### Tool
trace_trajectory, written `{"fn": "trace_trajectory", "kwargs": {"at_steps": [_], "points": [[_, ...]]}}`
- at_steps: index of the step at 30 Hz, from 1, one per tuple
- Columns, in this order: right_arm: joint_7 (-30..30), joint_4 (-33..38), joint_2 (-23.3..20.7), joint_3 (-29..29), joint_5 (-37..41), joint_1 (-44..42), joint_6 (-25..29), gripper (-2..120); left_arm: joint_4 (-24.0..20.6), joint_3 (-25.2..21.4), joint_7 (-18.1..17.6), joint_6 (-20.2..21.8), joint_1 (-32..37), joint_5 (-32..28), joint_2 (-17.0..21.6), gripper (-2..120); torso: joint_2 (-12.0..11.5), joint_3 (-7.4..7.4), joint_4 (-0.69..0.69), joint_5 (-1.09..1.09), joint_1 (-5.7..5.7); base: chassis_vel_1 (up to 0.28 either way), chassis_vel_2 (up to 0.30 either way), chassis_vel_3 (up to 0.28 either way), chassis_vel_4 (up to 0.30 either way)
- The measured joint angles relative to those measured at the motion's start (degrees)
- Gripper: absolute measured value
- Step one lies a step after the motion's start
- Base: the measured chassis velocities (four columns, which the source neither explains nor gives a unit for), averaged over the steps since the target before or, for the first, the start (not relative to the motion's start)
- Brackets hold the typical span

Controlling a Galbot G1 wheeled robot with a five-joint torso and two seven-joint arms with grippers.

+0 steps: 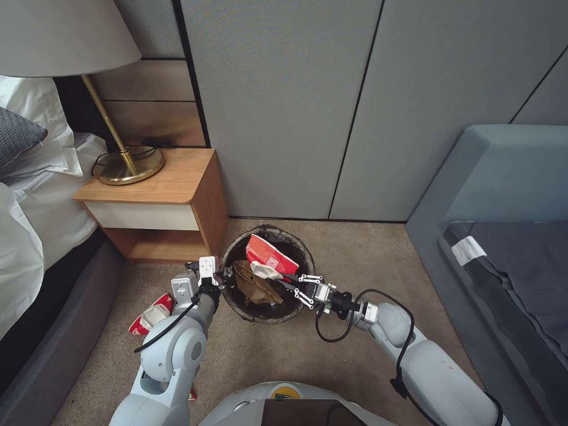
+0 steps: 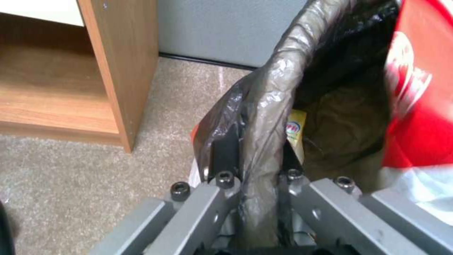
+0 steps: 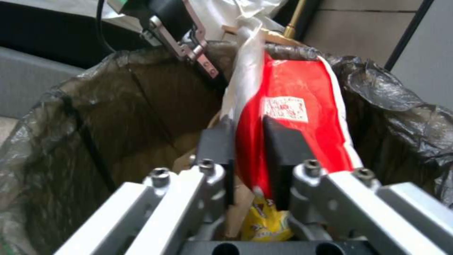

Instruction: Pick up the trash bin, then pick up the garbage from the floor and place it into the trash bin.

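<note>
**Both grippers at the bin, one on the rim and one on a wrapper**

Down on the carpet, the trash bin stood between the two arms, close beside the wooden nightstand. The left gripper was clamped on the near-left part of the bin's rim: its two dark fingers sat one outside and one inside the wall, with the folded-over brown-black bag squeezed between them. Across the bin from it, the right gripper reached in over the rim and was opening around a red-and-white wrapper, the pads easing apart at the wrapper's lower edge while the rest of it stood up ahead of the fingertips, leaning toward the far wall of the bin. Below that gripper, inside the bin, lay a brown paper bag and a yellow wrapper; a pale scrap just ahead of the fingertips may have been a tissue, though that was hard to tell. Outside the bin, behind the left gripper and beside that arm's wrist, another red-and-white wrapper lay on the floor near the grey bed base. A brass lamp stood on the nightstand.
</note>
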Motion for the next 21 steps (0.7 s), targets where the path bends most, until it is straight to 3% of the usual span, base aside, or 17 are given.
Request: {"fn": "trace_trajectory", "kwargs": {"at_steps": [21], "points": [[0.0, -0.2, 0.0, 0.0, -0.1, 0.1, 0.1, 90, 0.3, 0.1, 0.1, 0.0, -0.1, 0.0, 0.0, 2, 0.0, 0.00, 0.00, 0.00, 0.00, 0.000, 0.000, 0.000, 0.000]]}}
